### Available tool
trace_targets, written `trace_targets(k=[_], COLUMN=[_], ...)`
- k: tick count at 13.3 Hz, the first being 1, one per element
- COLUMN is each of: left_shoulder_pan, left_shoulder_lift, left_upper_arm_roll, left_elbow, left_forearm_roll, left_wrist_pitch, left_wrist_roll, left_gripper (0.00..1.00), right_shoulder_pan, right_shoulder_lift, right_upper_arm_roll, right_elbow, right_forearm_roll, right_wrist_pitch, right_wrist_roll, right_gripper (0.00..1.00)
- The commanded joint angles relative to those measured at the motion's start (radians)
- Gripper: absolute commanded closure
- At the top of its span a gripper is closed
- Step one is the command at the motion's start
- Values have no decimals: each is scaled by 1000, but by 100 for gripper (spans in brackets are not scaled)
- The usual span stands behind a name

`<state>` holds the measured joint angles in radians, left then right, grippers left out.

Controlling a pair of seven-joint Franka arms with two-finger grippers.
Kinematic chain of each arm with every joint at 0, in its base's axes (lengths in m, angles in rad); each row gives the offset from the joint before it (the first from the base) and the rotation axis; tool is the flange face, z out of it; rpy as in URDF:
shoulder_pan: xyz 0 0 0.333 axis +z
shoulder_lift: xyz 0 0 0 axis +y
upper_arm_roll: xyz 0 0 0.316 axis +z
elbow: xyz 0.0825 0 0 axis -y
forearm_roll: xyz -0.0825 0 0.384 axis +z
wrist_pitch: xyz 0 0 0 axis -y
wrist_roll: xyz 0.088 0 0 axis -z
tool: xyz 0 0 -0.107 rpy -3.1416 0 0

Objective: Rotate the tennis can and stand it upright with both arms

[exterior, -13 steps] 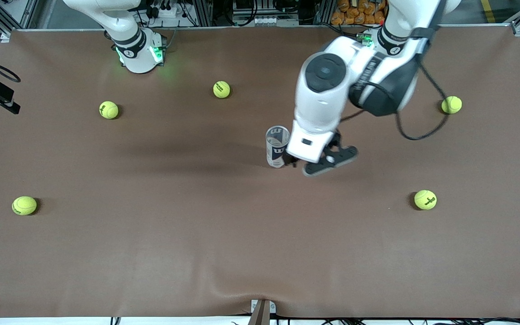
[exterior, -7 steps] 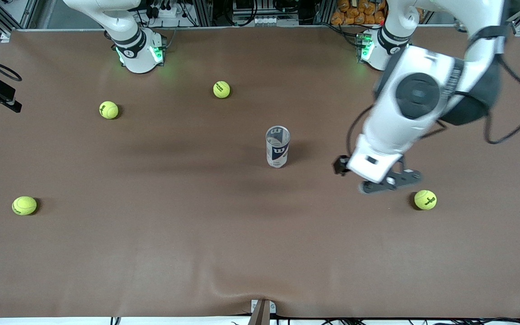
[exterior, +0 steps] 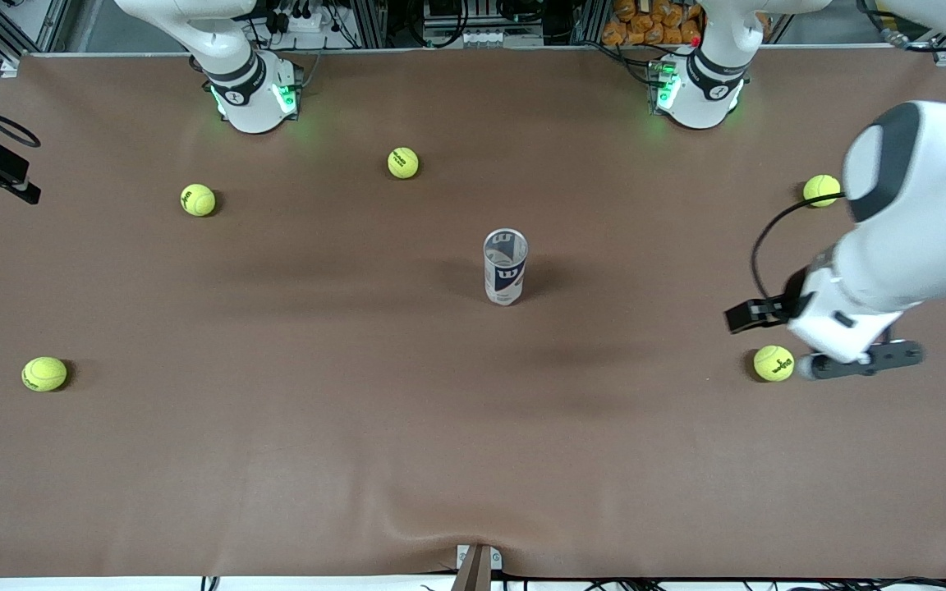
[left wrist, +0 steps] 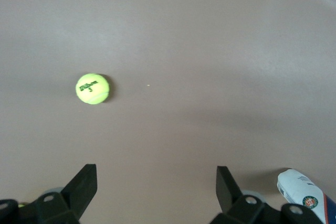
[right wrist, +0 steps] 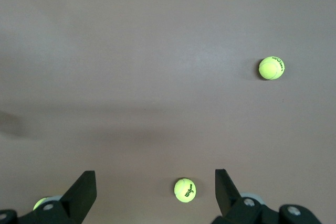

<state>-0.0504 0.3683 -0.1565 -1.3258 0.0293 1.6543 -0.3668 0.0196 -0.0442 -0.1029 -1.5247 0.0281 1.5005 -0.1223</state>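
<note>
Looks basically done to me: the tennis can (exterior: 505, 267) stands upright mid-table, well apart from the left gripper (exterior: 851, 361), which hangs wide open and empty over a tennis ball (exterior: 773, 363), while the right gripper (right wrist: 155, 195) waits open too, so next is probably just parking.

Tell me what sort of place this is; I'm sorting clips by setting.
Probably a robotics lab: a brown-covered table framed by aluminium rails, the left gripper in the air toward the left arm's end, the upright tennis can mid-table.
</note>
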Motion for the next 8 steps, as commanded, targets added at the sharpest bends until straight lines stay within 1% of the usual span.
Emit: trace_targets(k=[1,3,5,6,8], left_shoulder_pan=[52,55,72,70,51], left_shoulder_lift=[-52,-98,-164,-207,-288], left_upper_arm_roll=[-31,-28,-17,12,43], left_elbow=[-15,-27,-74,-116,-191], left_forearm_roll=[11,9,9,8,6], left_wrist_pitch=[-28,-86,-97,-100,-100], left_wrist_roll=[23,77,91,103,111], left_gripper=[0,0,0,0,0], right_shoulder_pan=[-1,0,2,2,2], right_shoulder_lift=[10,23,24,24,24], right_upper_arm_roll=[3,5,5,5,5], right_elbow=[11,9,9,9,9], right_forearm_roll=[15,15,15,15,15], right_wrist_pitch=[-13,-13,-11,-11,-10], right_wrist_roll=[10,7,9,9,9], right_gripper=[0,0,0,0,0])
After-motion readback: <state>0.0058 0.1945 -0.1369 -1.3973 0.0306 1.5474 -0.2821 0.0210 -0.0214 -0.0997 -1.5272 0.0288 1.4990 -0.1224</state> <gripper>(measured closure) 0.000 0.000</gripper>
